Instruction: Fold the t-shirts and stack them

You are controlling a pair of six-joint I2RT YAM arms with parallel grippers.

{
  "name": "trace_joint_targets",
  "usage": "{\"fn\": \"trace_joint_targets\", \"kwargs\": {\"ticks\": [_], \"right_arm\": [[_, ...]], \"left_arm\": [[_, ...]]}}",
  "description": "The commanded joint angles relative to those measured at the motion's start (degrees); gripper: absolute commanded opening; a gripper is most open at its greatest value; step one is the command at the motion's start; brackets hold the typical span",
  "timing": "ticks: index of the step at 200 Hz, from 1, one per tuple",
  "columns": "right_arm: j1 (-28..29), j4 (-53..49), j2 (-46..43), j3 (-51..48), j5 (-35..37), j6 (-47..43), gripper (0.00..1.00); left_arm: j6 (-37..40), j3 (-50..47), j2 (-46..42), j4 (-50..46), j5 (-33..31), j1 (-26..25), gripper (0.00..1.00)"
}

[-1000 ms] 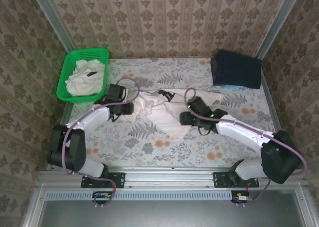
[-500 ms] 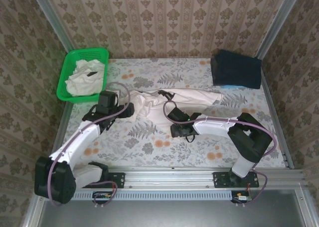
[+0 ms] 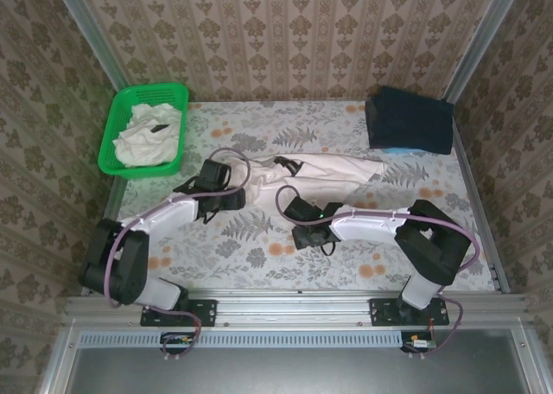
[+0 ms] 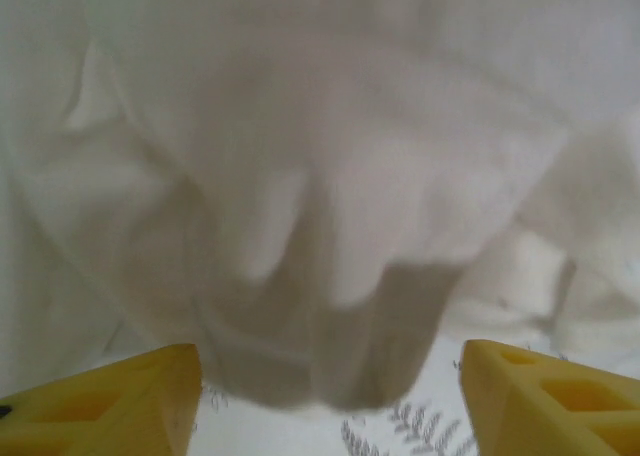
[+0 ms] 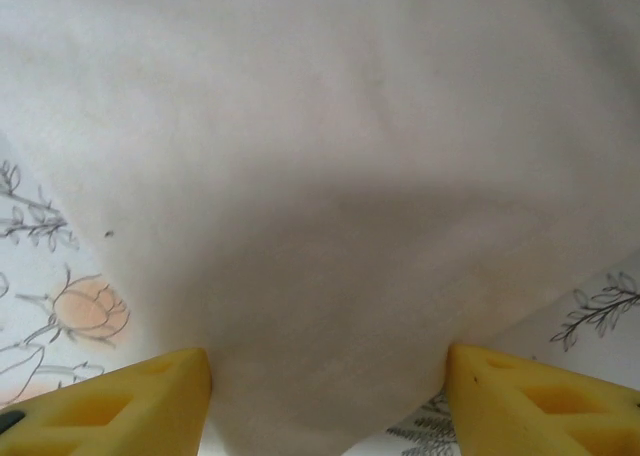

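L gripper jaws apart, now in at the left edge of the t-shirt, closer than 0.5 s ago. R gripper jaws apart too, near hem between them, not clamped; lower than 1 s ago. T-shirt lies mid table, spread out much as 1 s ago. Other shirts in green basket, same.

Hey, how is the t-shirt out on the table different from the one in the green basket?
The t-shirt on the table lies drawn out in a long, rumpled strip across the floral table. The t-shirt in the basket is bunched into a heap inside the green basket. The t-shirt on the table covers a wide stretch, while the t-shirt in the basket stays compact within the rim. Both are off-white, and neither is folded.
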Motion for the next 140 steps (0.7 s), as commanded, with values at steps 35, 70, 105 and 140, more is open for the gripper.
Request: {"fn": "trace_joint_targets", "kwargs": {"ticks": [35, 70, 105, 140], "right_arm": [[0.0, -3.5, 0.7, 0.3, 5.3, 0.9, 0.45], [-1.2, -6.9, -2.4, 1.1, 7.9, -0.9, 0.16], [-5.2, -10.2, -12.5, 1.0, 10.9, -3.4, 0.0], [-9.5, -13.1, -27.9, 3.0, 13.6, -6.3, 0.0]], "left_arm": [[0.9, 5.1, 2.6, -0.7, -2.5, 0.1, 0.25], [2.0, 5.1, -6.3, -6.2, -3.4, 0.1, 0.11], [4.1, 6.9, -18.2, -15.3, -5.0, 0.2, 0.14], [6.7, 8.7, -28.0, -21.1, -4.6, 0.8, 0.01]]}}
